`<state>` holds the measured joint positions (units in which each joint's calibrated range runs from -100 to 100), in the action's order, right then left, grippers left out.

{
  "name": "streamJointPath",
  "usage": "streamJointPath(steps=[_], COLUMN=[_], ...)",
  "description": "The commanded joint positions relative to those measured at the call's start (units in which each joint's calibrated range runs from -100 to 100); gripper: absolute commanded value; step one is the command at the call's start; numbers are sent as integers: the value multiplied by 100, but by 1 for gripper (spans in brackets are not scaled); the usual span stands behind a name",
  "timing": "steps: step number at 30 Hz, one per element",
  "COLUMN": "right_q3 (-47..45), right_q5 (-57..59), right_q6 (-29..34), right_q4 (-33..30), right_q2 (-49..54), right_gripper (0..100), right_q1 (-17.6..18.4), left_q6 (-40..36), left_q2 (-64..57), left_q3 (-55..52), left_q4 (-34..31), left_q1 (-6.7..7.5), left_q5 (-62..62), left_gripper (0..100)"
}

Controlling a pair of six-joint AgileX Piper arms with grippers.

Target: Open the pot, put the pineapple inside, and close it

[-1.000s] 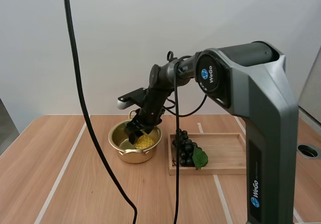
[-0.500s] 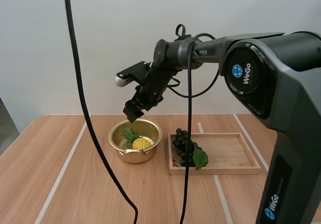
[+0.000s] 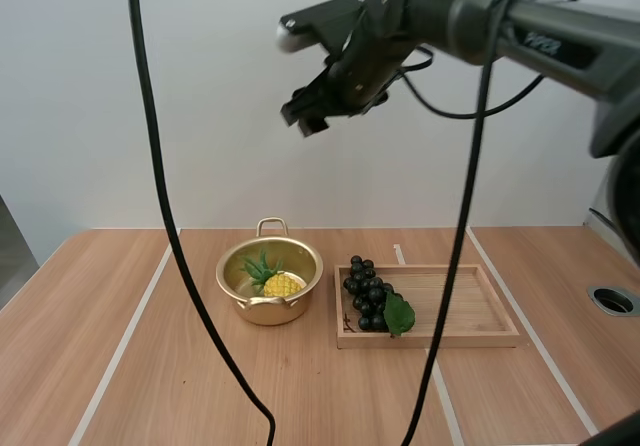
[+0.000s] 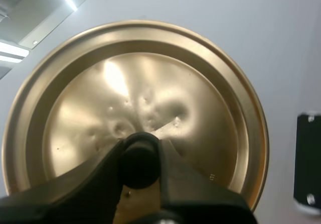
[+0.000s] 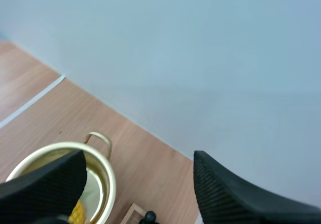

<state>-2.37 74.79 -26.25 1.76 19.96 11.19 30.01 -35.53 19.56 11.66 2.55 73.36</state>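
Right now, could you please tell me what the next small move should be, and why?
Probably carry the left end effector, shut on the lid, over the pot. The pineapple already lies inside, and the right end effector hangs open high above the pot, out of the way.

Plain pale wall (image 3: 80, 96) behind; light wooden table (image 3: 60, 346); pale stripes (image 3: 125, 346) running front to back

Pineapple (image 3: 282, 284) lies in open gold pot (image 3: 268, 312); lid (image 4: 150, 98) seemingly held aloft.

Wooden table (image 3: 120, 351): open gold pot (image 3: 262, 312) standing, wooden tray (image 3: 462, 308) just beside it.
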Motion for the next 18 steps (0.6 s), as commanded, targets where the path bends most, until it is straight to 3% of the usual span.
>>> streamJointPath(steps=[1,6,17,18], right_q3=[320,663,705,705], right_q5=[124,80,-14,115], right_q6=[305,354,389,389], right_q4=[-87,-98,-176,-176], right_q2=[402,963,2035,2063], right_gripper=[100,100,100,77], right_q1=[-360,-892,-1279,-1316], left_q6=[-194,-408,-1121,-1176], left_q2=[-104,-170,-185,-185], left_q3=[29,29,29,29], left_q4=[-36,-25,34,60], left_q1=[7,7,7,7], left_q5=[-44,-44,562,562], left_gripper=[0,0,0,0])
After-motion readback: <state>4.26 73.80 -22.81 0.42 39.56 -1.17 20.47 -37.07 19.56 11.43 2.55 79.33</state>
